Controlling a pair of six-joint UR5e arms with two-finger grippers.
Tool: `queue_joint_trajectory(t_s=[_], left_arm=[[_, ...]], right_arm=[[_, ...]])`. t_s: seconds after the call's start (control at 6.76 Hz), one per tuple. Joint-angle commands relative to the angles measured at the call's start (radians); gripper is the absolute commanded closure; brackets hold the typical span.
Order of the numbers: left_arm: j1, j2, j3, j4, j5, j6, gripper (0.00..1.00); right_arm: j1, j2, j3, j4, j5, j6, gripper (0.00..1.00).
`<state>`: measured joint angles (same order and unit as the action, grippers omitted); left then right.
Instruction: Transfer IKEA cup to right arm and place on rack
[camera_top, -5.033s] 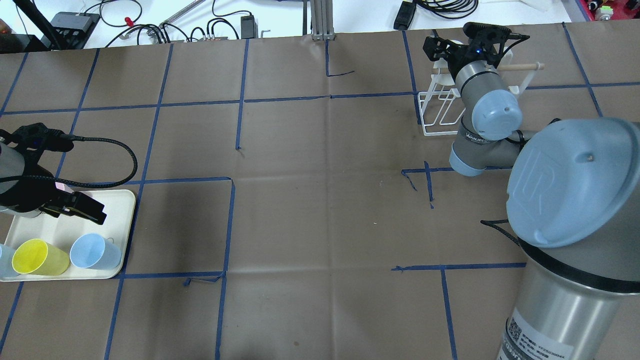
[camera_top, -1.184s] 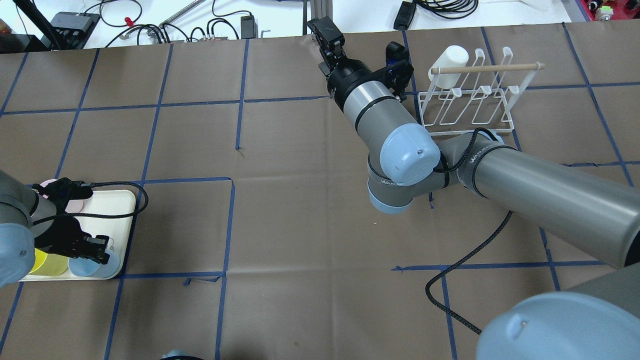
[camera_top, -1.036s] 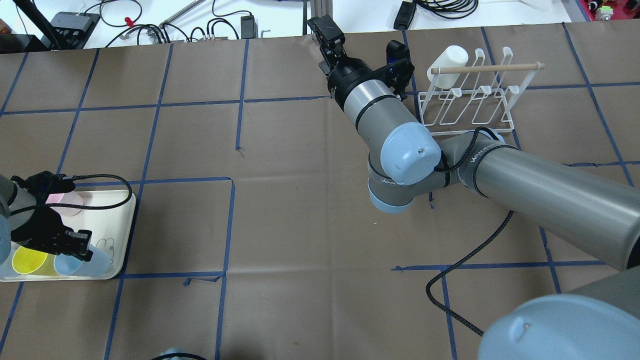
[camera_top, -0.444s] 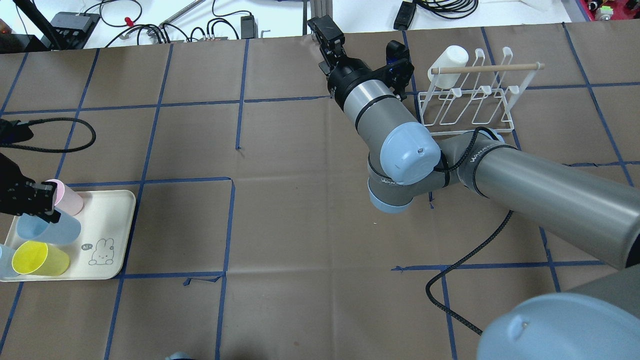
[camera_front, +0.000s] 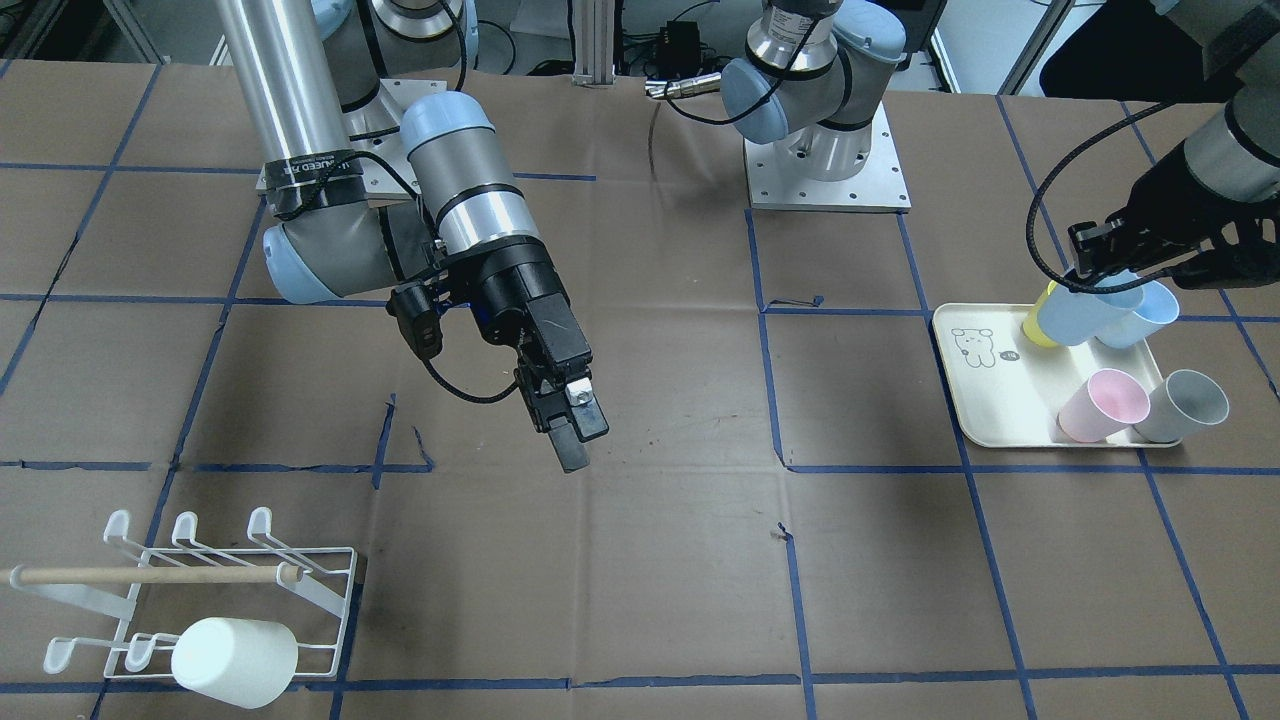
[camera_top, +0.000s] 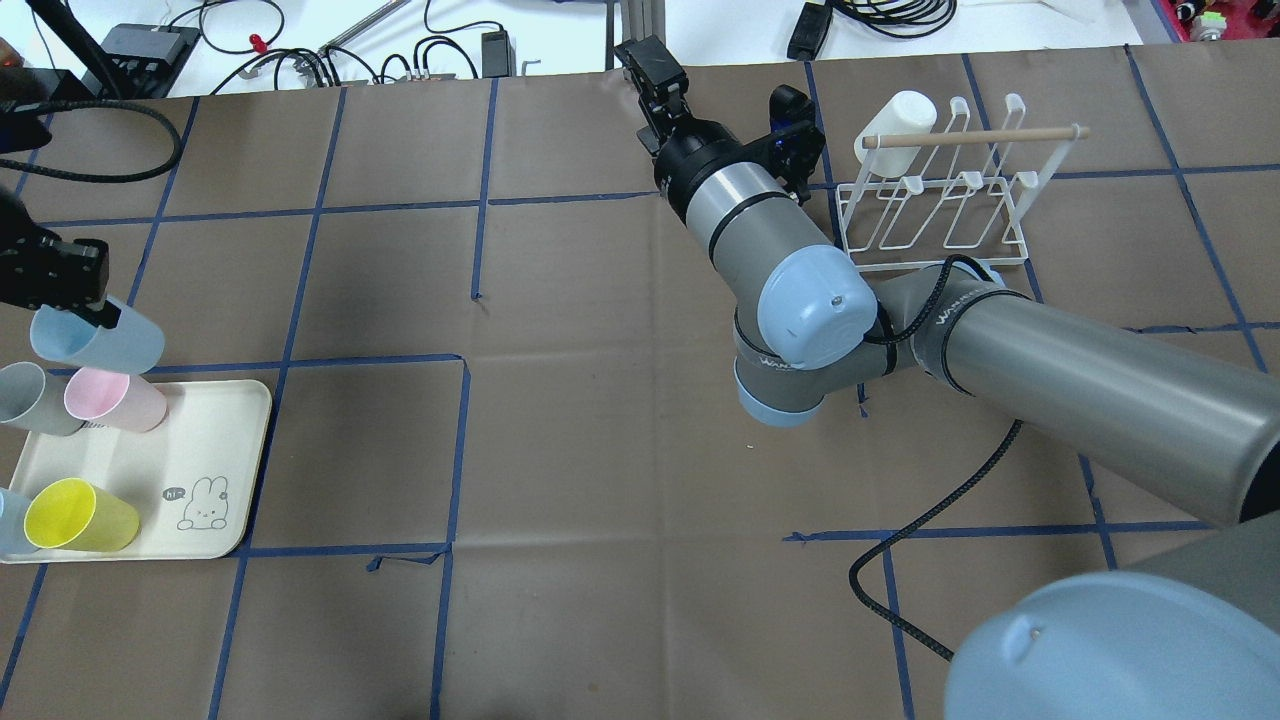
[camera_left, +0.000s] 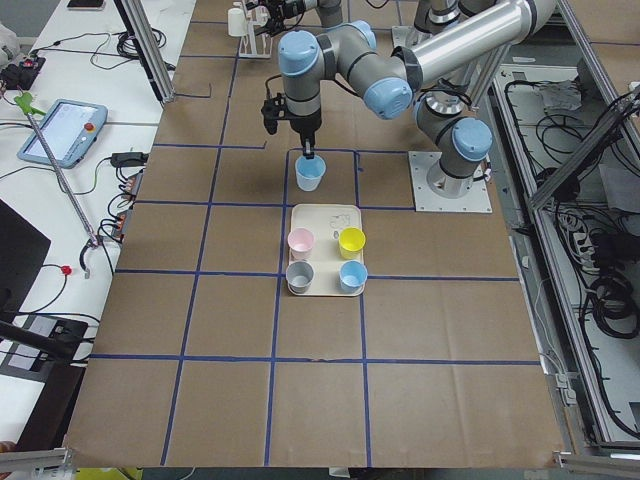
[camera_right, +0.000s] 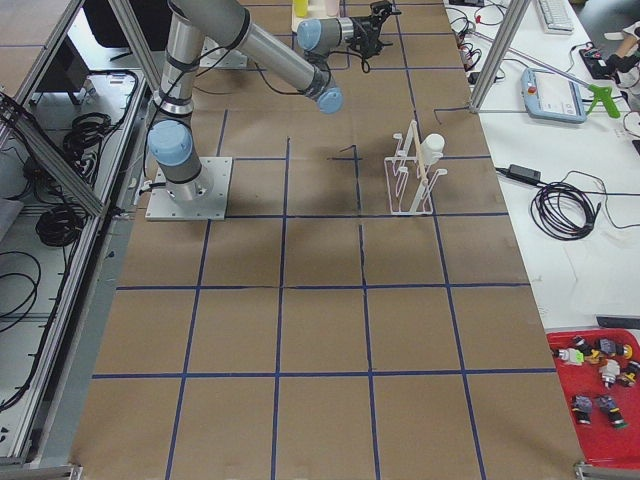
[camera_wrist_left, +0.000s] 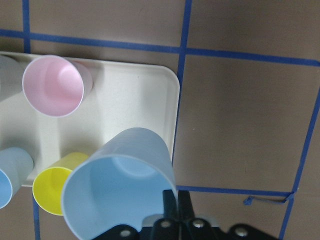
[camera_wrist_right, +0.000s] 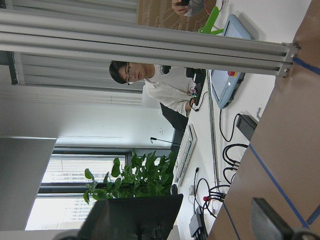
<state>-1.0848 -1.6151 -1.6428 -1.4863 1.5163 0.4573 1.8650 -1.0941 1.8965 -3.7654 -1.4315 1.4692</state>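
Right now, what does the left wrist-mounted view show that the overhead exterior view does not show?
Only the left wrist-mounted view shows the left claw shut on the rim of the light blue plastic cup, seen close. Only the overhead exterior view shows the silver-grey right arm, the small white wire rack with a white cup on it, and the rabbit drawing on the cream rectangular tray. Both show the held blue cup, that tray, the pink plastic cup and the yellow plastic cup.
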Motion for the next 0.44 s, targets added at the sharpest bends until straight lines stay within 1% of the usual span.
queue_joint_trajectory(t_s=[0.0, 0.15, 0.3], left_arm=[[-0.108, -0.087, 0.043, 0.218, -0.126, -0.014, 1.00], [-0.159, -0.100, 0.031, 0.336, -0.231, -0.072, 1.00], [-0.206, -0.100, 0.015, 0.413, -0.293, -0.098, 1.00]], right_arm=[[-0.003, 0.008, 0.003, -0.001, 0.005, -0.001, 0.00], [-0.004, -0.009, 0.009, 0.001, 0.006, -0.001, 0.00], [-0.012, -0.013, 0.010, 0.025, 0.072, 0.000, 0.00]])
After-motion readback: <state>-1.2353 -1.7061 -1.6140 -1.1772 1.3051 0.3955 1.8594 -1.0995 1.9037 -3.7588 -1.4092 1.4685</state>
